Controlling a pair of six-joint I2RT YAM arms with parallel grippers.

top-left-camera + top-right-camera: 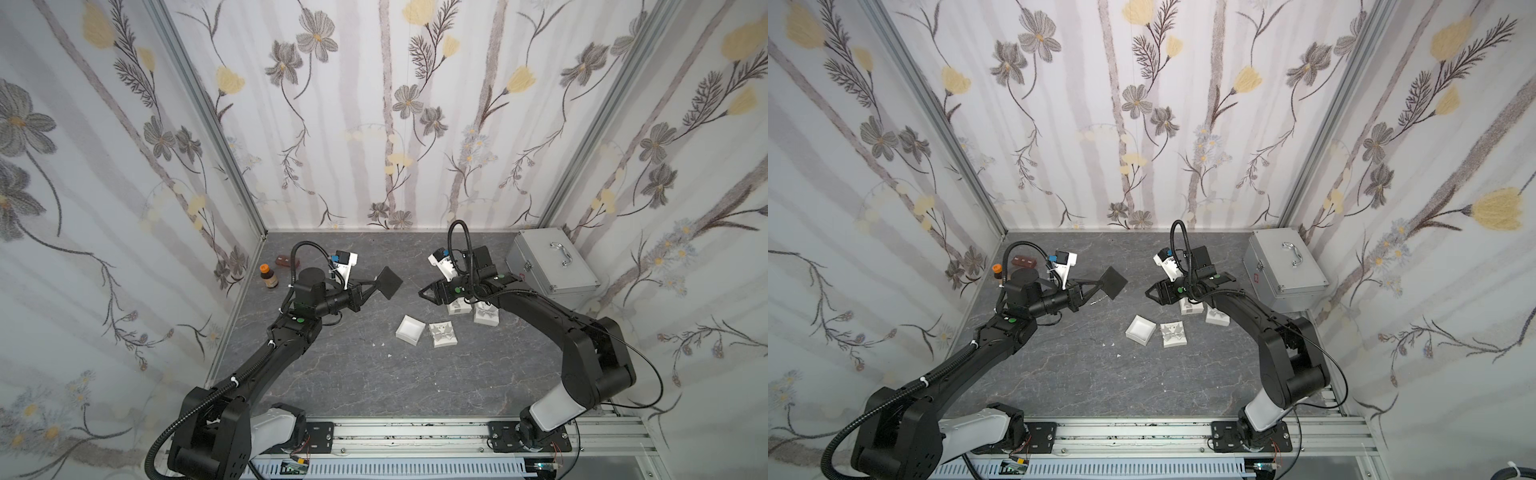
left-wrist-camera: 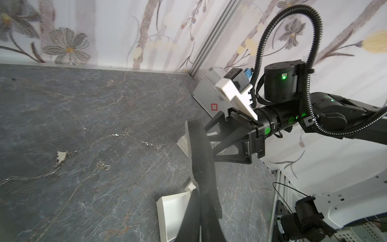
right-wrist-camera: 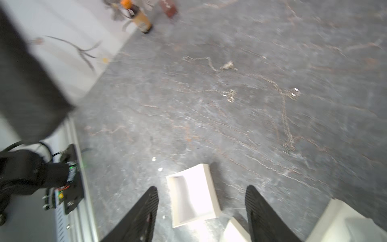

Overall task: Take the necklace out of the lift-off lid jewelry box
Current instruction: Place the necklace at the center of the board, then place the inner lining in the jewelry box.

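Note:
The white jewelry box (image 1: 410,330) (image 1: 1141,329) stands open and empty on the grey table. Its bow-topped lid (image 1: 444,334) lies beside it. The necklace (image 2: 61,156) (image 3: 227,66), a thin silver chain with a small pale pendant, lies spread loose on the table, outside the box. My left gripper (image 1: 376,286) (image 2: 198,194) is shut on a black square pad (image 1: 389,282) (image 2: 201,157), held up in the air. My right gripper (image 1: 422,293) (image 3: 201,187) hovers open above the box (image 3: 192,194) with nothing between its fingers.
Two more white bow boxes (image 1: 486,313) (image 1: 459,307) sit under my right arm. A silver case (image 1: 548,262) stands at the back right. At the back left are a brown bottle (image 1: 268,276) and a brown block (image 1: 284,261). Small white bits (image 1: 380,344) lie on the table.

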